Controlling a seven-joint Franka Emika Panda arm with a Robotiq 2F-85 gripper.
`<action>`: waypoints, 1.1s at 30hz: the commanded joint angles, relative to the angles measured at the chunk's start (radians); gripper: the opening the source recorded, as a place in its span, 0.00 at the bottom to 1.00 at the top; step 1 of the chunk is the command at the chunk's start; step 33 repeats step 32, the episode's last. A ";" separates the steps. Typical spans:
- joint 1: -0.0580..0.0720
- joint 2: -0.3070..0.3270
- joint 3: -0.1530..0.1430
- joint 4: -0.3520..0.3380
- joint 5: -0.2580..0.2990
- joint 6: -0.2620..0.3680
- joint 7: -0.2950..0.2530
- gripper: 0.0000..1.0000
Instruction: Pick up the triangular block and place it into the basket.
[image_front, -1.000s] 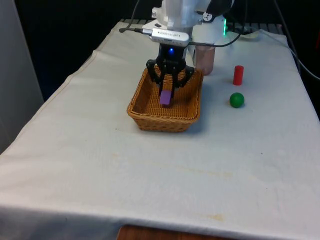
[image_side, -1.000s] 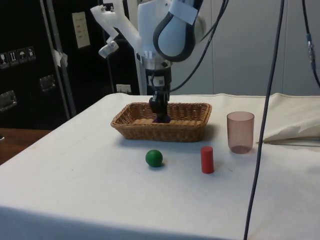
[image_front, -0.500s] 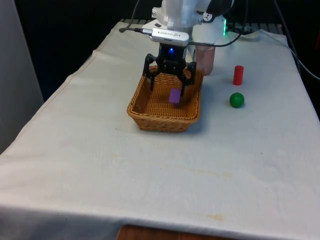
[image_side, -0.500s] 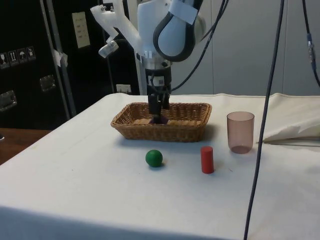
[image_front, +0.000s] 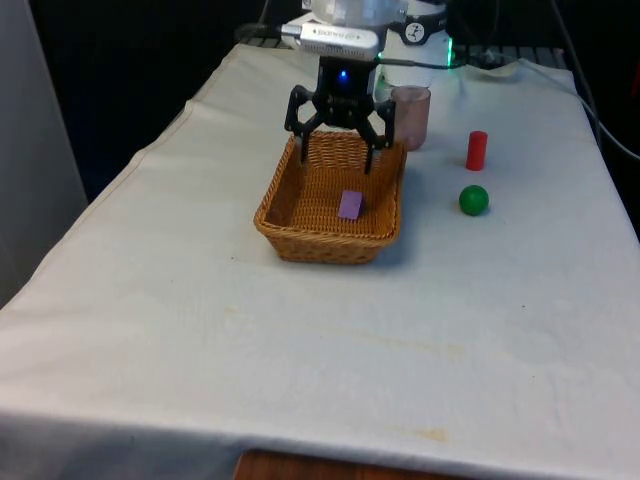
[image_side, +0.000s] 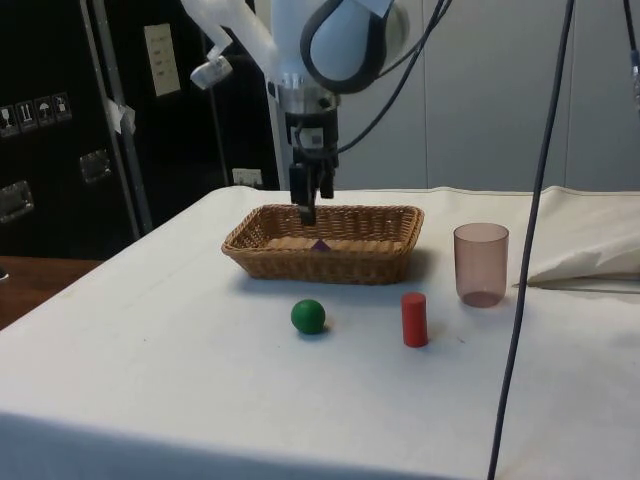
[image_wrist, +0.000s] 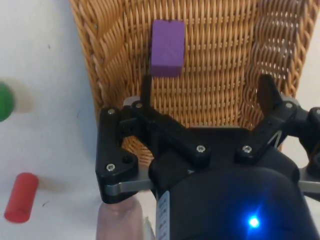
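**Block lies in the basket, gripper above it with jaws spread**

You have the purple block (image_front: 350, 205) lying on the woven floor of the basket (image_front: 283, 225), loose and clear of the gripper (image_front: 338, 150). In the front view it sits toward that view's right of the floor, a little off the middle, with open weave on both sides. In the side view only its top (image_side: 319, 245) peeks over the near rim.

Your gripper hangs above the basket's far end, jaws spread wide and holding nothing. In the wrist view one finger (image_wrist: 146, 90) sits over the weave near the block (image_wrist: 167, 41) and the other is over the opposite wall, so the spread spans nearly the basket's width. In the side view the fingertips (image_side: 306, 212) are about level with the rim, just above it.

Outside the basket, toward the front view's right, you have a pink cup (image_front: 410, 116) just beside the far corner, then a red cylinder (image_front: 477, 150) and a green ball (image_front: 474, 200), both apart from the rim. The cloth (image_front: 300, 340) on the basket's near side and toward the front view's left lies open to the table's edges.
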 joint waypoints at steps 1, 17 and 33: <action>0.005 -0.007 -0.007 0.002 -0.013 -0.009 0.009 1.00; 0.000 -0.118 -0.002 0.015 -0.002 -0.110 0.000 1.00; 0.002 -0.199 -0.001 0.043 -0.011 -0.207 0.011 1.00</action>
